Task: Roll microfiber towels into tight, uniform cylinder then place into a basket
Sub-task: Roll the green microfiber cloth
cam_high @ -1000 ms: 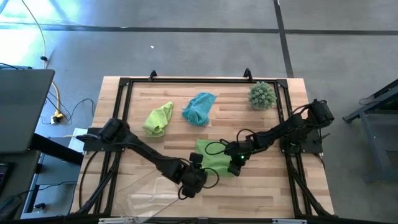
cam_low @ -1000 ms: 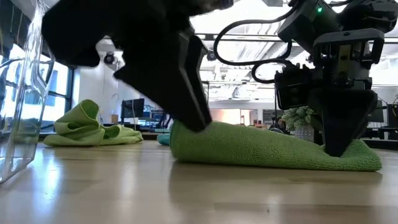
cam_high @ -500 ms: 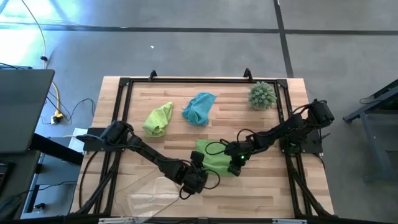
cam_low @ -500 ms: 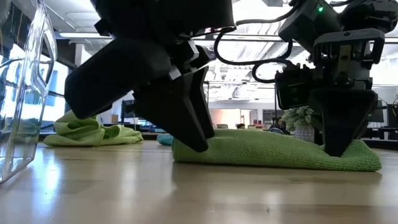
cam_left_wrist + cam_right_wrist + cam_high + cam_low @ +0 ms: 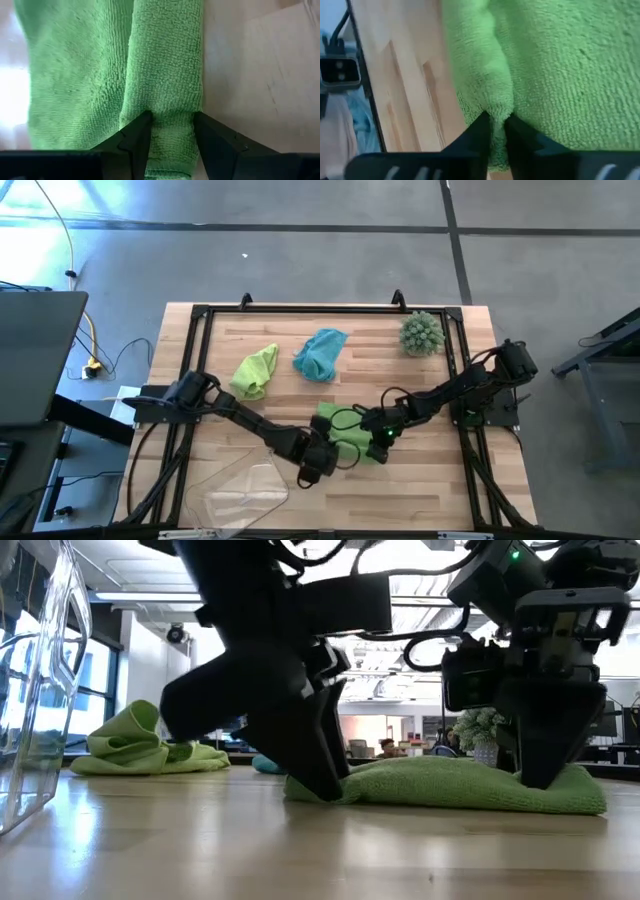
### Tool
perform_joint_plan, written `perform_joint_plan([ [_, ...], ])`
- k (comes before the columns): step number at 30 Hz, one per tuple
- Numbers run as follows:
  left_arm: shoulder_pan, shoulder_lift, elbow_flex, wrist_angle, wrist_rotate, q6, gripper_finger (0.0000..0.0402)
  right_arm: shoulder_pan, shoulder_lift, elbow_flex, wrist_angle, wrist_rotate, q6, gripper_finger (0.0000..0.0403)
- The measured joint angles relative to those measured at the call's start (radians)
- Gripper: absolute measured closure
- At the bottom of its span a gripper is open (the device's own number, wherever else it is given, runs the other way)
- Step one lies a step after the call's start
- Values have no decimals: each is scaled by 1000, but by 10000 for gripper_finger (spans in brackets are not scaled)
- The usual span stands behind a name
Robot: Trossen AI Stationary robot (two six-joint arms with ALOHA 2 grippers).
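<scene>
lime green fuzzy microfiber towel (image 5: 345, 432): mid-counter, partly rolled. soft, light, compressible; best pinched at rolled edge. left gripper (image 5: 170, 131) straddles the roll end, not yet holding it; right gripper (image 5: 494, 125) narrowly pinches a fold.

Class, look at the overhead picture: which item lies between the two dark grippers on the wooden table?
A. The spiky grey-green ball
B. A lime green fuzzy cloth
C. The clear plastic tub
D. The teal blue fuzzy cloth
B: the left gripper straddles and the right gripper pinches a fold of the lime green fuzzy cloth.
</scene>
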Motion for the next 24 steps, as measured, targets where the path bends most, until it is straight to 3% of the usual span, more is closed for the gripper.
perform_joint_plan([
  [7,34,-5,0,-13,215,4,259,-59,-133,-5,-85,-151,-60,285],
  [12,42,-6,-1,-14,246,1,259,-40,-272,-4,-173,-88,-77,278],
  [15,42,-6,-2,-11,247,-18,261,60,-355,-4,-183,98,-114,277],
  [20,42,-6,-3,-6,249,-24,265,300,-382,-2,-175,623,-295,277],
  [22,42,-6,-3,-6,249,-25,265,367,-351,-2,-165,728,-331,277],
  [24,42,-6,-3,-6,250,-26,265,411,-309,-2,-156,753,-351,277],
])
